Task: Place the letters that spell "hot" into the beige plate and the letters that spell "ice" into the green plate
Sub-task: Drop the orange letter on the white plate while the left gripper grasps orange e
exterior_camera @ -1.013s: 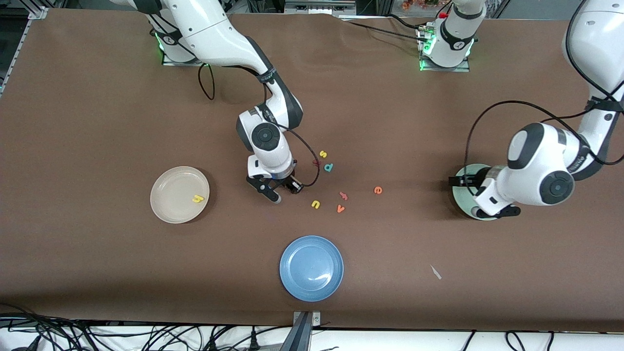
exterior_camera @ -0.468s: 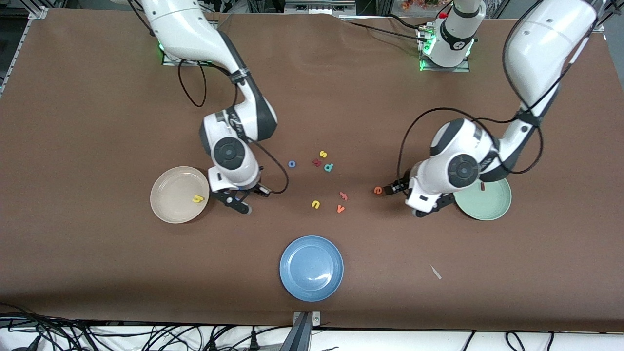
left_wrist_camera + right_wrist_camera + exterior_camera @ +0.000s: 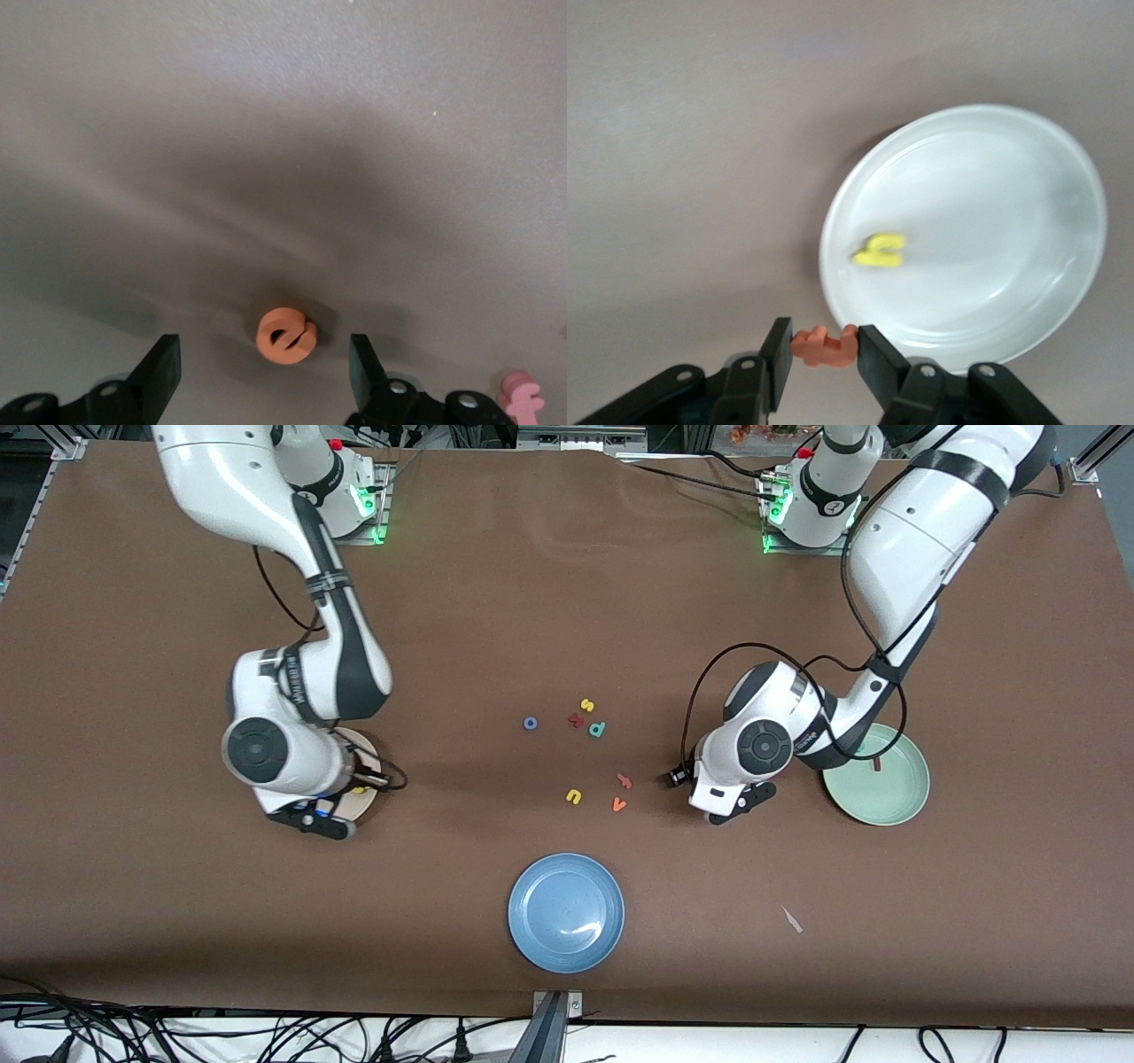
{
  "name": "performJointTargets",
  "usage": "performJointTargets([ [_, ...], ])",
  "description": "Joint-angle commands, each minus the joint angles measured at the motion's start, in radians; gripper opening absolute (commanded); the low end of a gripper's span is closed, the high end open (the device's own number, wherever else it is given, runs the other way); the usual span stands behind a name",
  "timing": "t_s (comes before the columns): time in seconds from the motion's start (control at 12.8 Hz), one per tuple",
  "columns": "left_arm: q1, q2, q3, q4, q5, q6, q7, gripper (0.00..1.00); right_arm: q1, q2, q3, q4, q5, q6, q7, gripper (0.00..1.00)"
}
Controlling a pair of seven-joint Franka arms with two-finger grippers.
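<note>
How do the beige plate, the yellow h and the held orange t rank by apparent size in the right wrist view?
1. beige plate
2. yellow h and orange t look alike; the t is nearer the camera, so unsure.

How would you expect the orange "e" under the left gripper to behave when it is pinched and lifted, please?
The orange "e" looks like thick foam, so probably light and slightly squashy. It lies flat on the table, unlikely to roll. Being small between the left gripper's open fingers, it might twist or slip if pinched off-centre.
</note>
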Motion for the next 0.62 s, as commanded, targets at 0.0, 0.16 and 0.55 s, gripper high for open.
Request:
performJointTargets([
  [0.0,-0.012,0.016,0.015,0.032,-0.009,0.006,-0.007,0.72,-0.028,-0.023,0.007,-0.023,0.017,-0.018,-0.089,0.11],
  [0.16,-0.013,0.021,0.019,0.032,-0.008,0.019,-0.007,0.66,-0.046,-0.023,0.007,-0.031,0.027,-0.018,-0.109,0.26],
  [0.55,-0.013,0.023,0.021,0.032,-0.008,0.036,-0.007,0.26,-0.054,-0.023,0.005,-0.034,0.060,-0.020,-0.101,0.90],
])
